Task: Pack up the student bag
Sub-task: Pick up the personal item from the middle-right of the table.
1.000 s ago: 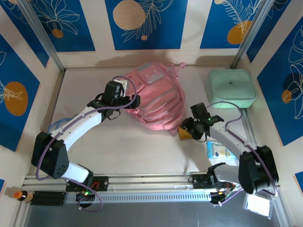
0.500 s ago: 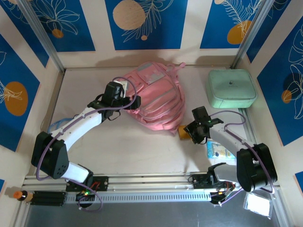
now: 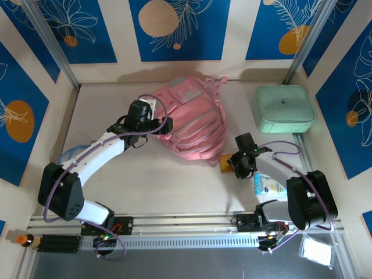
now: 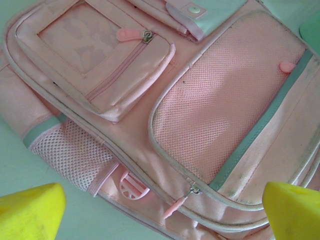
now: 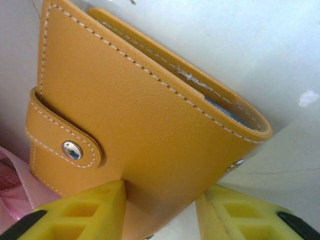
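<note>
Matt pink woven cloth and mesh of the student bag (image 4: 125, 75); grained orange leather wallet (image 5: 150, 125), white stitching, shiny metal snap (image 5: 72, 150).

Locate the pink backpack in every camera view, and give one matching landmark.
Top external: student bag, upper centre.
Left wrist: student bag spans most of the frame, front side showing.
Right wrist: pink strip of it, lower-left corner.
Landmark: orange wallet at the bag's near-right edge, in top and right wrist views.
</note>
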Tool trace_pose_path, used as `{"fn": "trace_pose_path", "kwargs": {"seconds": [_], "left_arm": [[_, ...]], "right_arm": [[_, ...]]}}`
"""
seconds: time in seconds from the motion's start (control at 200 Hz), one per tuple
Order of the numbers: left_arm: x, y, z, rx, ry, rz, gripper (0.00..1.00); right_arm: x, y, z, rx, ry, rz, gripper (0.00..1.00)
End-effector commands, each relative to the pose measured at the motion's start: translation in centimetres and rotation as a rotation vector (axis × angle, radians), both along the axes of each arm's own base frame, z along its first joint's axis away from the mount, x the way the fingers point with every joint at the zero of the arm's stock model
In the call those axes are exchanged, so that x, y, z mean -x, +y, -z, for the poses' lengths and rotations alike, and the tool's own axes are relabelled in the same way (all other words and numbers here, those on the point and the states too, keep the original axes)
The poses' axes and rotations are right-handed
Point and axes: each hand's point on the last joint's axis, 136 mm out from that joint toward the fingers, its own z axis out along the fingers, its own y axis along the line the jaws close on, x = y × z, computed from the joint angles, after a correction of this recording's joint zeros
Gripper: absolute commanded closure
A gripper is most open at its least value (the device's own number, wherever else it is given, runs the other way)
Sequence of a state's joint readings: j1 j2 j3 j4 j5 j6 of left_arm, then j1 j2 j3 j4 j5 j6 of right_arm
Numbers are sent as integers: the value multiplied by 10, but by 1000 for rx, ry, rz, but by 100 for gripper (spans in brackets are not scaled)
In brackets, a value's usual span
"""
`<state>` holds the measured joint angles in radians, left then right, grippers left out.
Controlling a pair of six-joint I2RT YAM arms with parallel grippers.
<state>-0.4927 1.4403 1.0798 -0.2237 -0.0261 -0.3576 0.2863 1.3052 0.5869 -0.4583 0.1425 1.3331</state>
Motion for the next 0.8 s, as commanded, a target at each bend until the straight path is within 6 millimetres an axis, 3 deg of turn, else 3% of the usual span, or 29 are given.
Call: {"fn": "trace_pose_path", "kwargs": {"seconds": [0.0,0.1,0.3,0.495,0.795], "left_arm": [[0,2,-9,10,-21,8,0],[0,2,-10,13,-20,10,0],[3,-7,-10,25,-7,57,0],[9,-38,-5,35,30,211,0],[19,-104,12,-157,4,457,4]], "right_arm": [[11,-8,12,29,56,20,68],[9,-9,10,41,50,14,79],[-2,-16,-8,99,-20,-39,89],[-22,-26,-51,165,-189,-121,96],[-47,-23,-130,162,-504,-254,97]]}}
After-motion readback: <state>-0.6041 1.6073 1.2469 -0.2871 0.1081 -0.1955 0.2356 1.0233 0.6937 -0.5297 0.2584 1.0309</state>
